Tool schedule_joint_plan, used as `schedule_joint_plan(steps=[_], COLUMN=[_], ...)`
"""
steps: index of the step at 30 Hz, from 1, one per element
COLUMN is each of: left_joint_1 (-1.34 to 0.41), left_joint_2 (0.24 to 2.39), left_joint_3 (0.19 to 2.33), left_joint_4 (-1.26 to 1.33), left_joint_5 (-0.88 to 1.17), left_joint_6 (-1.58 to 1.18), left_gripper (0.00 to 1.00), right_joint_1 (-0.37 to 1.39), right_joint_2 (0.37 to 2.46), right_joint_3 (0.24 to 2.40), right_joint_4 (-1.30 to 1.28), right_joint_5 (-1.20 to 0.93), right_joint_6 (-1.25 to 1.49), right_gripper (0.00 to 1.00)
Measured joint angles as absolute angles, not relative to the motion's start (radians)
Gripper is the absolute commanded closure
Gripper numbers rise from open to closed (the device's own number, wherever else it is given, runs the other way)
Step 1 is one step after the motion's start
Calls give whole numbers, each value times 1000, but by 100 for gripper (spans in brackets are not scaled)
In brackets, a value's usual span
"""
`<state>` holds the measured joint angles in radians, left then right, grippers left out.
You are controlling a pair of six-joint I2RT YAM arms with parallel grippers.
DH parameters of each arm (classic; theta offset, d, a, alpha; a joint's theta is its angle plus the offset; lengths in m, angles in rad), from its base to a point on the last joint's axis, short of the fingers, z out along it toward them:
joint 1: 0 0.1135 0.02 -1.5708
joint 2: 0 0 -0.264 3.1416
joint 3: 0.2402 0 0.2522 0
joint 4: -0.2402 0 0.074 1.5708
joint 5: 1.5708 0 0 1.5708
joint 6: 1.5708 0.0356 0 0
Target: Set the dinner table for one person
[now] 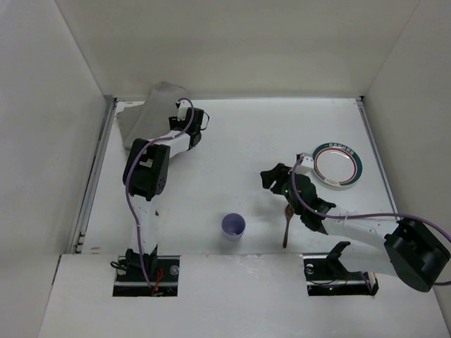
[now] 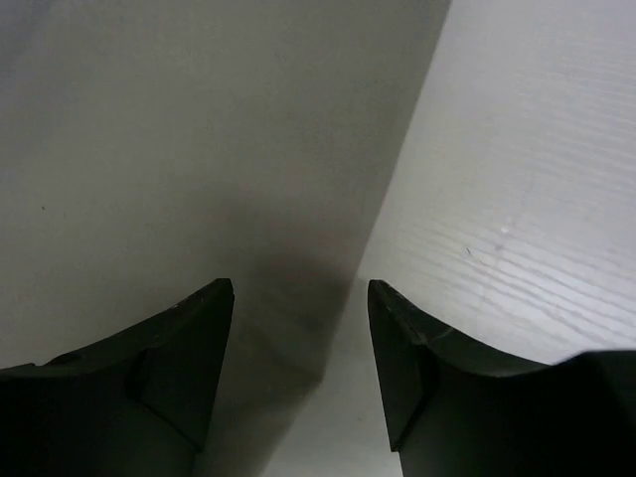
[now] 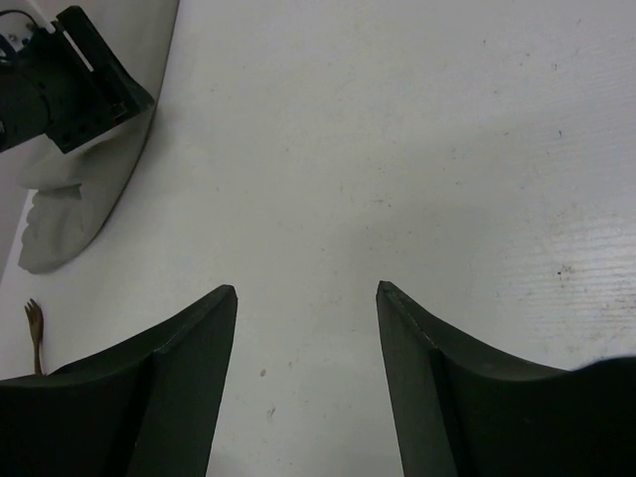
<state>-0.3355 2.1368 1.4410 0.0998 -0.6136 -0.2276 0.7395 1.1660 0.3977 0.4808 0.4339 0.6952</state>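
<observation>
Fetching the grey cloth placemat [image 1: 144, 116]: left gripper [image 2: 300, 288] hovers open at its edge, right gripper [image 3: 306, 293] open and empty; next, pinch that edge

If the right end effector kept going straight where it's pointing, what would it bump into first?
Probably the bare table. Only white tabletop shows just ahead of the open right end effector, though depth is hard to judge.
</observation>
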Motion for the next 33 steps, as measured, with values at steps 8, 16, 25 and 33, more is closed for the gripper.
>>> schedule_joint_plan(steps=[8, 16, 25, 33], left_joint_1=[-329, -385, -538, -557], left_joint_2=[2194, 2146, 2055, 1841], left_joint_3=[1496, 1418, 1326, 1187], left_joint_4=[96, 149, 165, 171], left_joint_5=[-595, -541, -401, -375], left_joint_6=[-187, -275, -381, -524], left_gripper=[91, 95, 77, 55], right_joint_1=[741, 742, 748, 755], right_joint_2=[1156, 1150, 1151, 1152], right_joint_3=[397, 398, 397, 398], right_joint_4=[481, 484, 484, 484], right_joint_5=[429, 429, 429, 430], right_joint_6=[696, 695, 693, 689], right_gripper=[34, 34, 34, 33])
